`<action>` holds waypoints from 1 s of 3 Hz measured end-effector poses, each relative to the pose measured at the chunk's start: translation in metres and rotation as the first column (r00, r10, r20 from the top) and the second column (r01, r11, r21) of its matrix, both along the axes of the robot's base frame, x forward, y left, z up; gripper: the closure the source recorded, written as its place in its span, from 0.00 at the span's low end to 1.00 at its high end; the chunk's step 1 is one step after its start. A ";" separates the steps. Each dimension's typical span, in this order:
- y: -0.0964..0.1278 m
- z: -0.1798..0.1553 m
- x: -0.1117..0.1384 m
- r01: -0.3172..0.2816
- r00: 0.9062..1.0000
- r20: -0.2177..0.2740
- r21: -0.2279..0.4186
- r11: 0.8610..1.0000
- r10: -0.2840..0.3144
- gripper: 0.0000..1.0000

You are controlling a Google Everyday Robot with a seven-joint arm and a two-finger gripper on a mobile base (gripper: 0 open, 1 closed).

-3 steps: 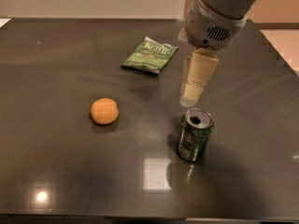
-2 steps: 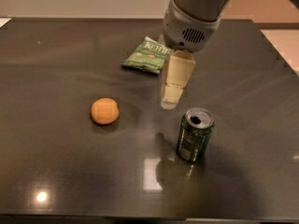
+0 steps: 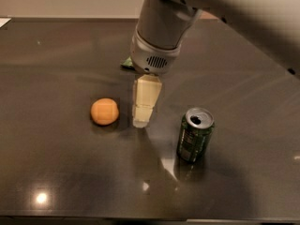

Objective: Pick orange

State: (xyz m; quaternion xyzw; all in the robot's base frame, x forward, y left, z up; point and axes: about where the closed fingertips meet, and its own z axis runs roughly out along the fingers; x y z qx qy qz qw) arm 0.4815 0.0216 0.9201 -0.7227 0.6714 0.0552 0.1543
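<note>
One orange (image 3: 104,111), one can (image 3: 195,134) (green), gripper (image 3: 140,122) between them.

The arm (image 3: 248,18) is extending in from the upper right corner of the view, its pale grey link crossing the top edge. The cylindrical wrist (image 3: 161,29), carrying a small vent grille (image 3: 157,61) on its lower rim, is pointing downward. The cream-coloured gripper (image 3: 141,121) is hanging beneath it near the middle of the view, slanting slightly leftward toward its tip.
</note>
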 end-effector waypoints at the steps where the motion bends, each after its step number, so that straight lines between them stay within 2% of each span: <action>1: 0.026 -0.023 0.010 -0.007 1.000 -0.014 0.022 1.000 0.007 0.00; 3: 0.066 -0.061 0.018 -0.031 0.997 -0.068 0.021 0.999 0.032 0.00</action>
